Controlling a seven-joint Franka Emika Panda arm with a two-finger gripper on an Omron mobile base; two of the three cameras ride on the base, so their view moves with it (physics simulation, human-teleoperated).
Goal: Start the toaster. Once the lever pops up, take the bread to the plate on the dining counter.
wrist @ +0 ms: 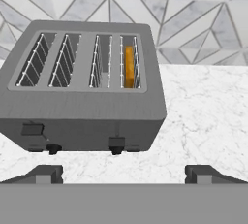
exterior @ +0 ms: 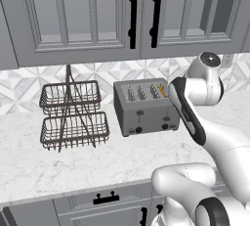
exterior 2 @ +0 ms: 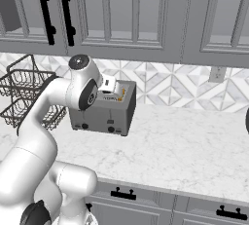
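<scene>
The grey four-slot toaster (wrist: 82, 106) stands on the marble worktop against the tiled wall, also seen as the toaster (exterior: 146, 108) and the toaster (exterior 2: 103, 113). The bread (wrist: 129, 66) sits sunk in the rightmost slot, only its golden top edge showing; the bread (exterior: 162, 91) peeks out beside my forearm. The lever (wrist: 116, 142) on the right of the front face sits low, well below its left twin. My gripper (wrist: 125, 174) is open, hovering in front of and above the toaster with nothing between its fingers. The plate and the dining counter are out of view.
A two-tier wire basket rack (exterior: 73, 115) stands left of the toaster. Grey upper cabinets (exterior: 97, 14) hang overhead. A wall outlet (exterior 2: 216, 74) sits to the right, with bare worktop (exterior 2: 185, 141) below it. Drawer fronts (exterior 2: 124, 195) line the counter's front.
</scene>
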